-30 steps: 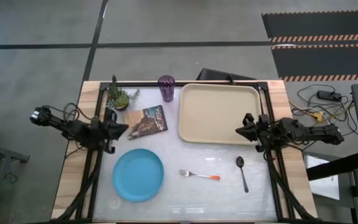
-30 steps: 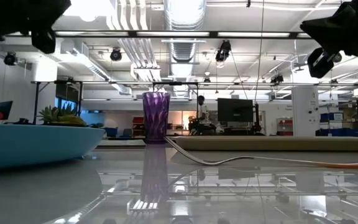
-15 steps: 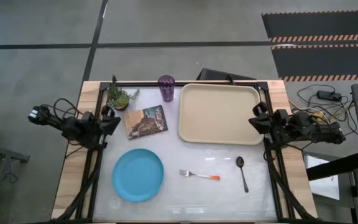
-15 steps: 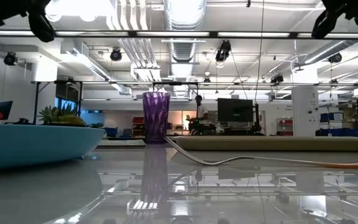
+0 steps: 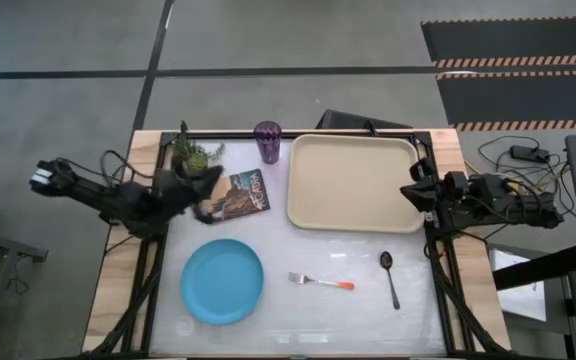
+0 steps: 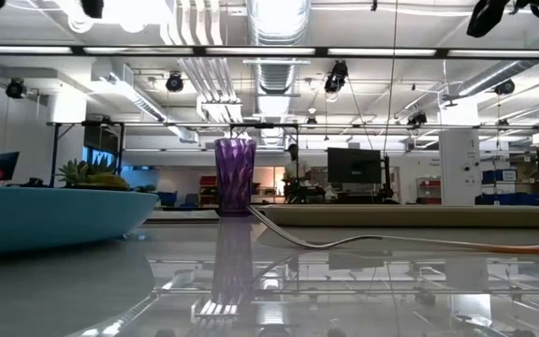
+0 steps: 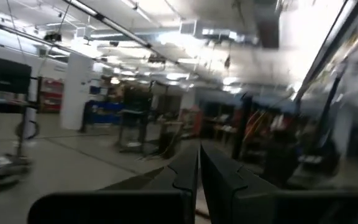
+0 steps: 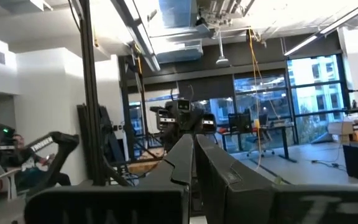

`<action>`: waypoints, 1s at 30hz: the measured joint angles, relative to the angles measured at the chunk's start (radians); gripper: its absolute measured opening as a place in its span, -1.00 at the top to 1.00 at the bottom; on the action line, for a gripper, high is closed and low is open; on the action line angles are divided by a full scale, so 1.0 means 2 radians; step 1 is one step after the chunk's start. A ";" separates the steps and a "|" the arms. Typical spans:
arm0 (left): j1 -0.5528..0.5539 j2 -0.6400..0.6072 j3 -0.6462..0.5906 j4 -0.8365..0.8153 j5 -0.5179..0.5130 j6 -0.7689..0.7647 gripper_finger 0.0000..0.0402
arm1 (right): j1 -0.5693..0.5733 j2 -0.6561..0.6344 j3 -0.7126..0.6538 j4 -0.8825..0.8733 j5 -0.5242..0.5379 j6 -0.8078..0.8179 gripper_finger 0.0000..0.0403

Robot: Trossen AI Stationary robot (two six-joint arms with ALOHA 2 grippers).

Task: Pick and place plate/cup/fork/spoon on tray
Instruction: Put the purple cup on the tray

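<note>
The light-blue plate lies flat at the near left and shows in the low view. The purple ribbed cup stands upright at the far edge, left of the beige tray. The orange-tipped fork and the dark spoon lie on the table near the tray's near side. My left gripper is raised above the picture book's left edge, shut and empty. My right gripper is raised by the tray's right rim, shut and empty.
A small green potted plant stands at the far left corner. A picture book lies between the plant and the tray. A dark frame runs along the table's far edge and sides.
My left gripper has risen and swung toward the table's right and far edge, from beside the book to above its left edge. My right gripper has risen and drawn back toward the table's right edge, off the tray's right part. The tableware has not moved.
</note>
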 joint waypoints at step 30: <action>0.396 0.344 0.429 -0.700 0.371 0.013 1.00 | 0.000 0.021 0.005 -0.026 -0.001 0.021 0.96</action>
